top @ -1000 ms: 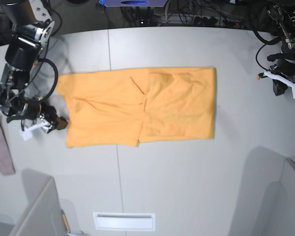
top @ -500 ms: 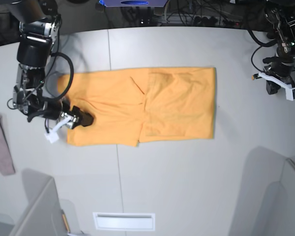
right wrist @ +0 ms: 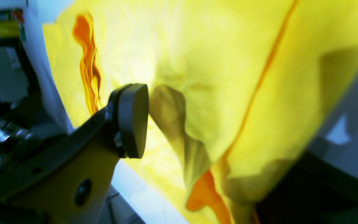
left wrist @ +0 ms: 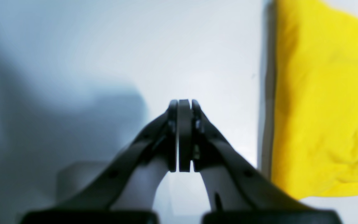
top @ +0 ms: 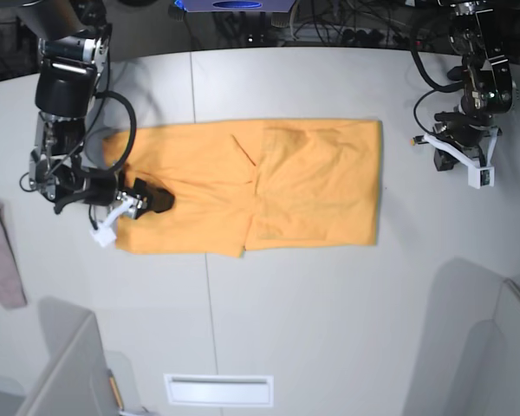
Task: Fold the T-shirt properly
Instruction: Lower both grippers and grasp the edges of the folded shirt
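The orange-yellow T-shirt (top: 269, 186) lies flat and partly folded across the middle of the table. My right gripper (top: 154, 201) is over its left end, about midway between the upper and lower corners. In the right wrist view one finger pad (right wrist: 132, 119) stands beside a raised ridge of the shirt (right wrist: 228, 77); the other finger is dark and mostly hidden under cloth, far from the pad, so the right gripper (right wrist: 210, 146) is open with cloth between the jaws. My left gripper (top: 472, 165) is to the right of the shirt, off it. It is shut and empty (left wrist: 183, 105), with the shirt's edge (left wrist: 322, 109) beside it.
A small pinkish cloth (top: 0, 256) lies at the table's left edge. A white slot plate (top: 218, 390) is at the front. Grey partitions stand at the front left (top: 69, 364) and front right (top: 494, 347). Cables run along the back edge (top: 329, 30).
My right gripper has moved from beside the shirt's left edge to over its left end. My left arm has moved inward toward the shirt's right edge.
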`<state>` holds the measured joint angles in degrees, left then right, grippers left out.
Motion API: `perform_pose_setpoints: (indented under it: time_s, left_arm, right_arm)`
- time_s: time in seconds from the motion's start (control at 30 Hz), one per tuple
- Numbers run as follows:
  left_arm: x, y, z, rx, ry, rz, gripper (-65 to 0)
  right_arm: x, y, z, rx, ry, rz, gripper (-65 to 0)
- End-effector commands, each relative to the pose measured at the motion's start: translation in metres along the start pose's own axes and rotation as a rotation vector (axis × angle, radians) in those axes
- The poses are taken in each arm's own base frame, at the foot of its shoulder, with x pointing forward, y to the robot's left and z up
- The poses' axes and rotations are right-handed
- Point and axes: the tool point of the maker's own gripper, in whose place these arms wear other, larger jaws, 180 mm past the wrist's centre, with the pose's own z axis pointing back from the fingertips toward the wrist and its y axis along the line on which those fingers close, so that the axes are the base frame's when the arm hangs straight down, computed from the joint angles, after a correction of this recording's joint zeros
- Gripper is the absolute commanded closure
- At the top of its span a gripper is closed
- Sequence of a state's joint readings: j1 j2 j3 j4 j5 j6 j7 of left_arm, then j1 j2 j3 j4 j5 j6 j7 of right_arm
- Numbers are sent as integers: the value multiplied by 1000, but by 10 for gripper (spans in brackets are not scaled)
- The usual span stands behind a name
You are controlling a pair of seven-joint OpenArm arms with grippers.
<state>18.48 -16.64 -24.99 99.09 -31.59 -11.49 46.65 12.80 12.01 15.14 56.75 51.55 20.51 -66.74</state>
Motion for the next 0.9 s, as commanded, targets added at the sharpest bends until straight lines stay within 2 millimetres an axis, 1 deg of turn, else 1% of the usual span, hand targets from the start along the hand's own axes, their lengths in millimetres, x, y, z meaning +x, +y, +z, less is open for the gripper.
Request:
perform_pose_setpoints:
  time_s: [0.0,0.1,0.2,0.27,0.33,0.4,0.47,0.53,0.57,0.6,0.7,0.73,0.83,0.87]
  left_arm:
    - [21,-2,0,-3,-57,-27,0]
    - [13,-2,-7,38,-25,-110,0]
    - [15,-2,-12,87,-12,-199,0]
    - [9,-7,-15,94,2,-228,0]
    - [15,-17,-19,81,-8,-249,0]
    - [14,-23,-23,64,-1,-254,0]
    - [9,-29,-29,50,17,-264,0]
    - [9,-37,-37,30,29,-273,0]
    - [5,-38,-41,26,43,-272,0]
    - [2,-37,-43,25,54,-269,0]
    - [-10,-41,-51,12,92,-271,0]
    - [-14,-43,-54,5,103,-275,0]
    - [-24,-57,-60,-28,131,-298,0]
    - [-24,-63,-62,-41,134,-308,0]
  right_arm:
    - [-46,-33,-2,-151,192,-11,-327]
    - [-47,-33,-2,-150,190,-12,-324]
    - [-47,-33,-2,-150,190,-12,-321]
    - [-46,-33,-2,-150,188,-11,-320]
    - [-45,-31,-4,-145,188,-10,-318]
    - [-45,-25,-10,-132,178,-14,-305]
    - [-41,-25,-11,-132,153,-15,-230]
    - [-35,-25,-12,-131,126,-15,-110]
    - [-32,-25,-13,-132,111,-14,-48]
    - [-29,-24,-13,-131,99,-13,0]
    - [-18,-27,-11,-153,53,-28,0]
    - [-15,-33,-8,-184,40,-40,0]
    - [-2,-44,-3,-275,8,-46,0]
    - [1,-45,-1,-294,-4,-31,0]
